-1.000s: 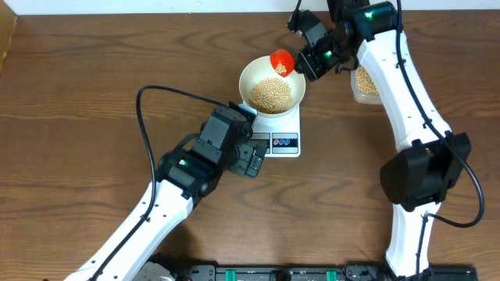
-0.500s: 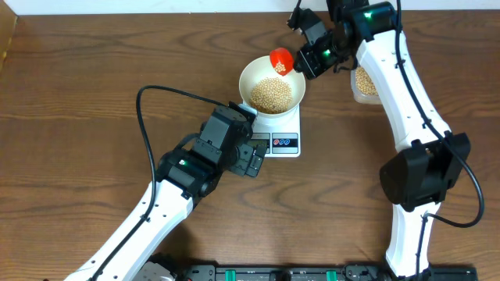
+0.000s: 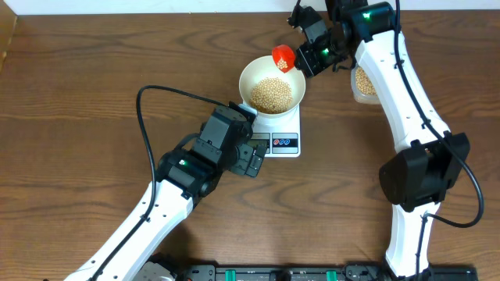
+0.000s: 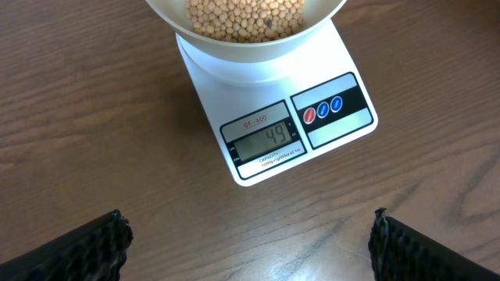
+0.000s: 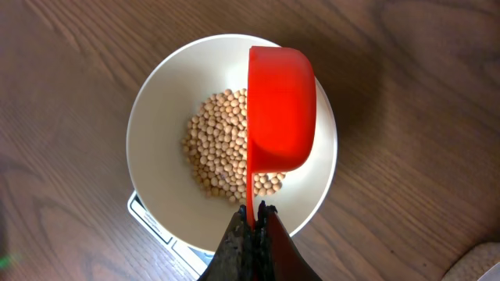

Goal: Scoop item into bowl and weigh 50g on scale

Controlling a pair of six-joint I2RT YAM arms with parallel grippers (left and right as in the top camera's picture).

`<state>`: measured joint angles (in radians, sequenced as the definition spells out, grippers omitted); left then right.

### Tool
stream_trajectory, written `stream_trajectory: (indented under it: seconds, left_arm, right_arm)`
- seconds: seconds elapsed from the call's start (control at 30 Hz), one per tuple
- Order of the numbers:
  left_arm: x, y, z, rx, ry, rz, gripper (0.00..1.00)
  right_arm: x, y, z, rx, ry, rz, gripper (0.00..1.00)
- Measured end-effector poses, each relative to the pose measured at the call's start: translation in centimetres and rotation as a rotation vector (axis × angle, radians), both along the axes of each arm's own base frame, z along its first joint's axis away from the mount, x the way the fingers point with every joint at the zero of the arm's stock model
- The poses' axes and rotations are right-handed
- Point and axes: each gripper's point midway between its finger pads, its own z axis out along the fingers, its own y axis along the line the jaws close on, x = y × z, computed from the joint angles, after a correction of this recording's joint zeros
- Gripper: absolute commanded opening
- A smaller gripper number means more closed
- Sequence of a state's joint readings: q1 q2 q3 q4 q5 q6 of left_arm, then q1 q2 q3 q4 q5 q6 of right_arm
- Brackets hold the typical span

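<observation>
Nearly done: 49 on scale [image 4: 234, 86] display [image 4: 264, 140], 50g wanted. R claw [image 5: 251, 222] clamped on red scoop [image 5: 280, 109], bowl [image 5: 152, 117] of beans [image 5: 219, 152] just below. L claw [image 4: 250, 246] wide, empty, scale ahead.

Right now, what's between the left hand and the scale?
Only bare table: in the left wrist view, nothing sits between the open left hand and the front edge of the scale.
</observation>
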<state>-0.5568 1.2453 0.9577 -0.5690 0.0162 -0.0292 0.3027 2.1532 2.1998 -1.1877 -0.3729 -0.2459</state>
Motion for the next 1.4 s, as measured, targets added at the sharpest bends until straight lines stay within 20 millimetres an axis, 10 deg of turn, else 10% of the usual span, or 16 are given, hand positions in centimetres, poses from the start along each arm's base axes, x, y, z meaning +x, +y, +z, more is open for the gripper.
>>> stream_trajectory:
  seconds: [1.4]
  left_arm:
    - [0.00,0.01,0.00,0.000,0.000,0.000,1.00]
  right_arm:
    - [-0.61,-0.58,0.56,0.102,0.057,0.019,0.01]
